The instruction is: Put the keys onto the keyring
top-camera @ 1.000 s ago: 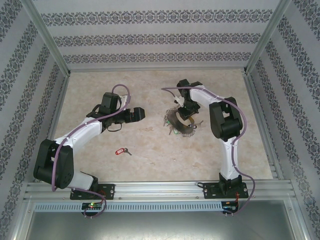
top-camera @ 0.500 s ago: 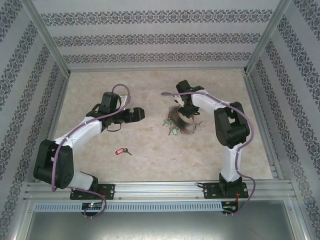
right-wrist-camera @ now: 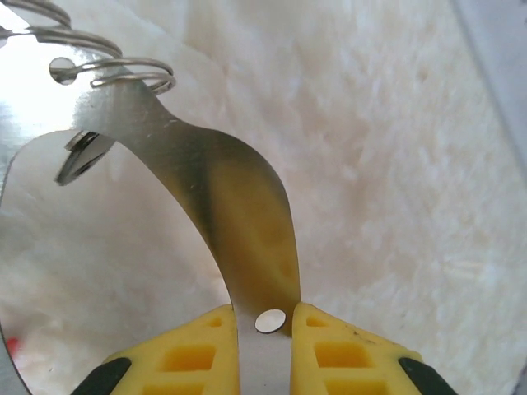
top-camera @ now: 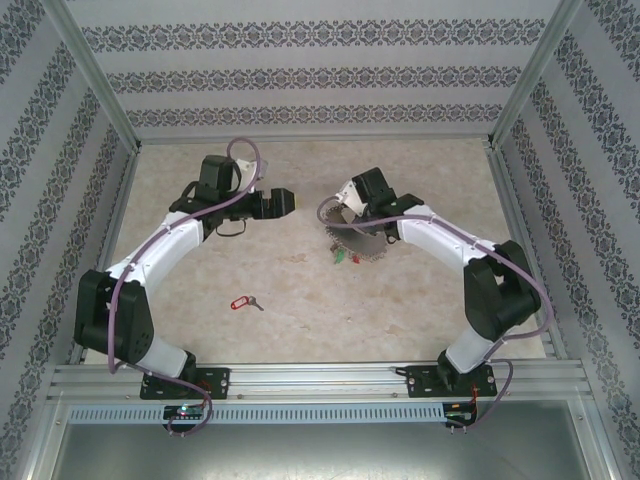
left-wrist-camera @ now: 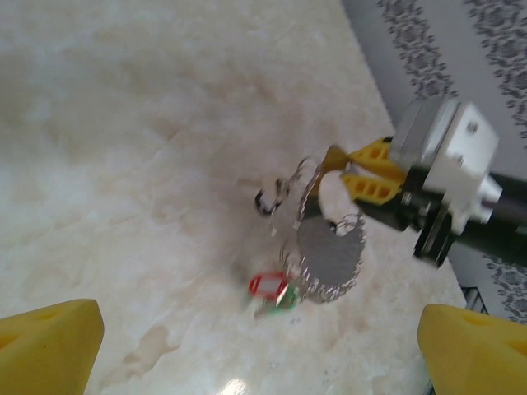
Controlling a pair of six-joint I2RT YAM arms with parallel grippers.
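Now my right gripper (right-wrist-camera: pixel 265 326) pinches what looks like the keyring (right-wrist-camera: pixel 245 206) by its flat metal band; my left gripper (left-wrist-camera: pixel 262 350) hangs wide open nearby.

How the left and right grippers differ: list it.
The left gripper is wide open, the right gripper shut. The left gripper holds nothing; the right gripper clamps a metal strip. Both have yellow fingers.
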